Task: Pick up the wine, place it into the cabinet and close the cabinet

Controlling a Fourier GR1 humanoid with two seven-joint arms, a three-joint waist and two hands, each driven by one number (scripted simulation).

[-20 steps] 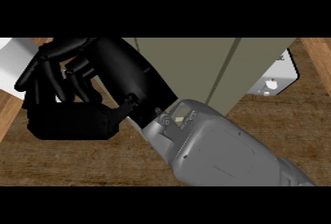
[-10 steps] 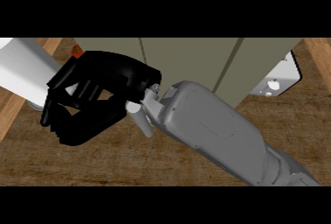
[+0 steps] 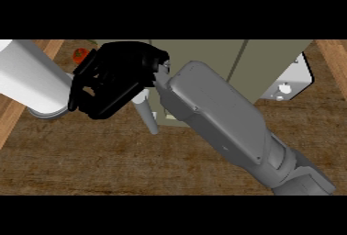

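Right hand hangs at the cabinet front, fingers curled together on nothing visible, just beside the pale door handle. Wine's nowhere in sight (inside, likely). Closing step, I'd say: next, press that door home.

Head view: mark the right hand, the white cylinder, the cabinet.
right hand point(image 3: 112, 85), head view, on the black body of the hand.
white cylinder point(image 3: 30, 75), head view, on its curved side.
cabinet point(image 3: 203, 49), head view, on the olive front panel above the forearm.
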